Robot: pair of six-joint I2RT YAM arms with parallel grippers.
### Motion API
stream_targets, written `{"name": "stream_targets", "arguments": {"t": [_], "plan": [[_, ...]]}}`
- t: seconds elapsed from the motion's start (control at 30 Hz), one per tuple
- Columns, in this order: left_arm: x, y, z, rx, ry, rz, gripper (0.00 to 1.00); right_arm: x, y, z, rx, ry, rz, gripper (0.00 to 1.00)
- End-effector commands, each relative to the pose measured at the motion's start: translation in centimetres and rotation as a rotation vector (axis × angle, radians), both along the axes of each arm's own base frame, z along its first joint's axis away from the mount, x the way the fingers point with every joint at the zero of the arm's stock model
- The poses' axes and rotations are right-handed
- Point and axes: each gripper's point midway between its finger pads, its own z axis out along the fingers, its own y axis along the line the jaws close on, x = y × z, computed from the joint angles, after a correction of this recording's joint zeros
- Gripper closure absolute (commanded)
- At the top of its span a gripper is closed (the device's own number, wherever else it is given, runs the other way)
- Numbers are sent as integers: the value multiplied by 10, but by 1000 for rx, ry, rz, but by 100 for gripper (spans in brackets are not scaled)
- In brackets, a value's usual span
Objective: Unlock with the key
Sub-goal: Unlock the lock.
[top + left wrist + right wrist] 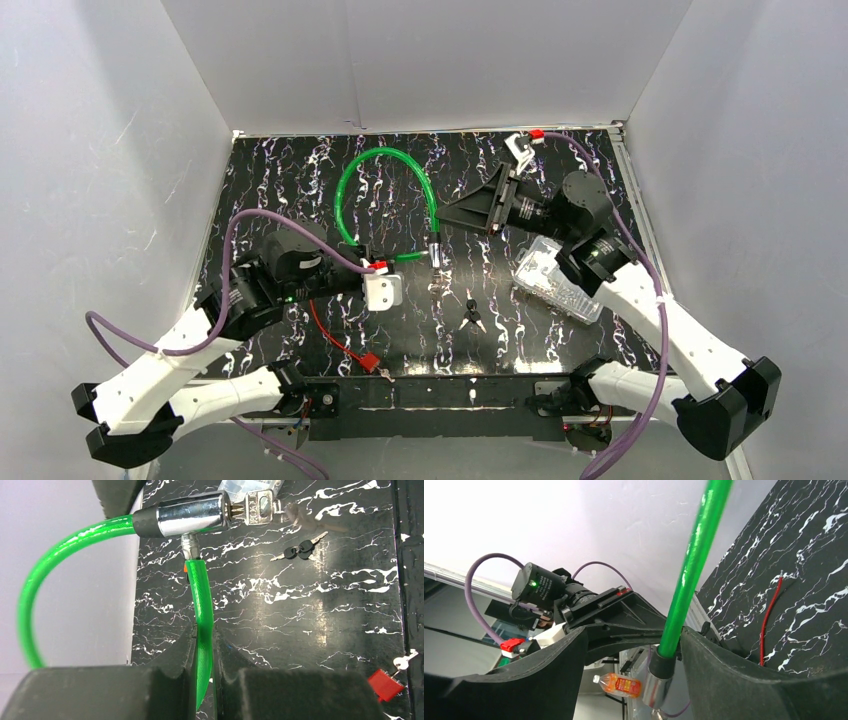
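Observation:
A green cable lock [385, 185] loops on the black marbled table. Its chrome cylinder [192, 514] has a silver key [260, 507] in its end. My left gripper [202, 635] is shut on the green cable [200, 600] just below the cylinder; it also shows in the top view [385, 262]. My right gripper [445, 212] is open, with the cable [689, 565] and cylinder [656, 687] between its jaws, close to the right finger [724, 675]. A pair of black-headed spare keys [471, 315] lies on the table, also in the left wrist view [299, 550].
A clear plastic packet [555, 280] lies beside the right forearm. A red cable with a red lock body lies near the front rail, also in the left wrist view [386, 684]. White walls close in the left, back and right sides.

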Motion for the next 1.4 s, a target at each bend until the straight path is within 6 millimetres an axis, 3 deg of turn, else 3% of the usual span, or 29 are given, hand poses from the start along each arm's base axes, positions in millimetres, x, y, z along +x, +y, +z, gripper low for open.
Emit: {"name": "stream_targets", "arguments": {"t": [0.0,0.17,0.33,0.53,0.73,0.9,1.17,1.37], "plan": [[-6,-4,15,-34,-46,-48,100,3,-2,14,-29,-34,-24,27],[-4,-2,13,-26,-74,-43,100,3,-3,-21,-188,67,-12,30],[-3,-1,13,-21,-94,-43,100,-1,-9,-41,-257,92,-25,33],[0,-3,12,-13,-122,-43,100,-2,-5,-41,-221,107,-4,49],[7,0,10,0,-152,-13,100,5,-18,-61,-365,126,-89,33],[7,1,10,4,-160,-14,100,8,-36,-55,-420,86,-177,28],[10,3,13,9,-183,-6,100,3,-5,-52,-170,208,-78,34],[16,2,13,12,-195,20,100,-4,16,-56,-178,218,-9,33]]}}
